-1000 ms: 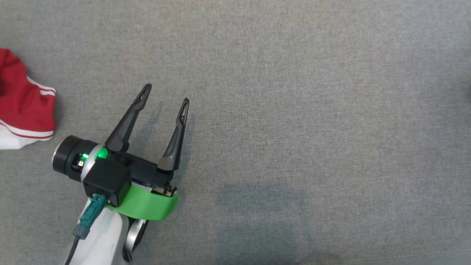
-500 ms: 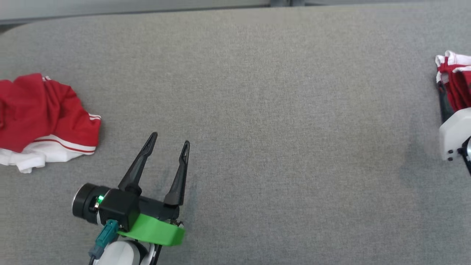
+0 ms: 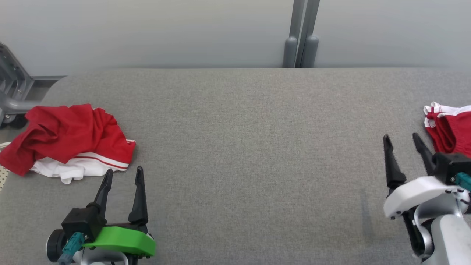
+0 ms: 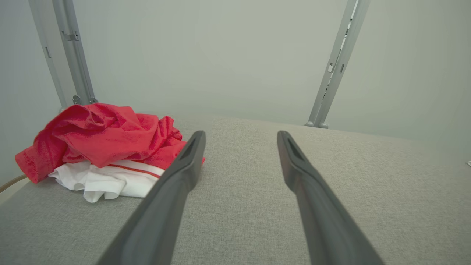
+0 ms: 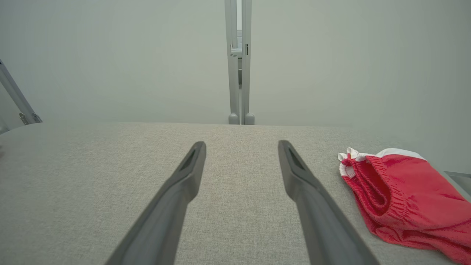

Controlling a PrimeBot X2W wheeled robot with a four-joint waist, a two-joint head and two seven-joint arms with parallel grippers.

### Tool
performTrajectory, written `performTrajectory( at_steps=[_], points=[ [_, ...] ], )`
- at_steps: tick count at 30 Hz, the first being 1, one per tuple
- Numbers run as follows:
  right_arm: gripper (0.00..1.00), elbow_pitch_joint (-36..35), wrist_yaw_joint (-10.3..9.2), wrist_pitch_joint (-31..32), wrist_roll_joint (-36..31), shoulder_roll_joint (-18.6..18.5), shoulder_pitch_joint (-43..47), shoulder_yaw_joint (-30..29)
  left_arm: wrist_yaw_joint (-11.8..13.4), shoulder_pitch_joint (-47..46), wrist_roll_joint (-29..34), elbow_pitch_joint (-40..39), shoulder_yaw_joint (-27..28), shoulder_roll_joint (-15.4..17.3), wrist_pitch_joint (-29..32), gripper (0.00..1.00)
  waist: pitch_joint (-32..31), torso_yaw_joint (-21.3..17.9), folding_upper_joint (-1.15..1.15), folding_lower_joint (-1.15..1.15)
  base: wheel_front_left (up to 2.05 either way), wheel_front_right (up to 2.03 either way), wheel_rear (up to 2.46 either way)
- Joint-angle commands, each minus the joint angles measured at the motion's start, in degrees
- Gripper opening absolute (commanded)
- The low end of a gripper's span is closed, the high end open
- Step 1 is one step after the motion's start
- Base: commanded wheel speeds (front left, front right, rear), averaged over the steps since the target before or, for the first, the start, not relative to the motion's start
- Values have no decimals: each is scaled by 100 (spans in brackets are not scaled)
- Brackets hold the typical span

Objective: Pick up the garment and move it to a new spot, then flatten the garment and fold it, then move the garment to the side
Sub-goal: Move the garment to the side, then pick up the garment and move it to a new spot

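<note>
A crumpled red and white garment [image 3: 70, 138] lies in a heap at the left end of the grey table [image 3: 243, 154]; the left wrist view shows this heap [image 4: 103, 147] just left of the fingers. My left gripper [image 3: 124, 176] is open and empty, a little in front of that heap. A second red garment with white trim [image 3: 449, 127] lies folded at the right edge, and in the right wrist view it sits to the right [image 5: 401, 191]. My right gripper [image 3: 402, 138] is open and empty, just left of it.
A pale wall runs behind the table, with a grey upright post [image 3: 301, 35] at its middle. A grey metal frame with a caster [image 3: 11, 92] stands off the table's left far corner. The fabric top between the two garments is bare.
The head camera has tilted up, so the wall, post and both garments came into view. The right gripper, already open by the red garment half a second ago, now stands open beside it.
</note>
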Motion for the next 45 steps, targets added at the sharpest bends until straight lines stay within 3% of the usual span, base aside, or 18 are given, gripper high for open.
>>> performTrajectory(
  at_steps=[1, 6, 14, 30, 45],
  points=[
    [100, 14, -8, -46, 84, 49, 122, 27, 29, 99, -40, 27, 45, 42, -23, 100, -266, 172, 0, 1, 0, 0, 0],
    [100, 178, -9, -216, 187, 323, 394, 162, -98, 86, -85, 195, 55, 150, -51, 100, -340, 217, 0, 1, 0, 0, 0],
    [100, 350, -8, -440, 342, 505, 783, 328, -573, 48, -178, 480, -5, 191, -129, 100, -482, 306, 0, 1, 0, 0, 0],
    [100, 381, -8, -517, 448, 553, 1343, 411, -617, 165, 122, 1040, -108, 255, -155, 100, -577, 220, 0, 1, 0, 0, 0],
    [100, 373, -8, -509, 447, 552, 1302, 462, -704, 108, 261, 900, 19, 174, -154, 100, -497, 238, 0, 1, 0, 0, 0]
  ],
)
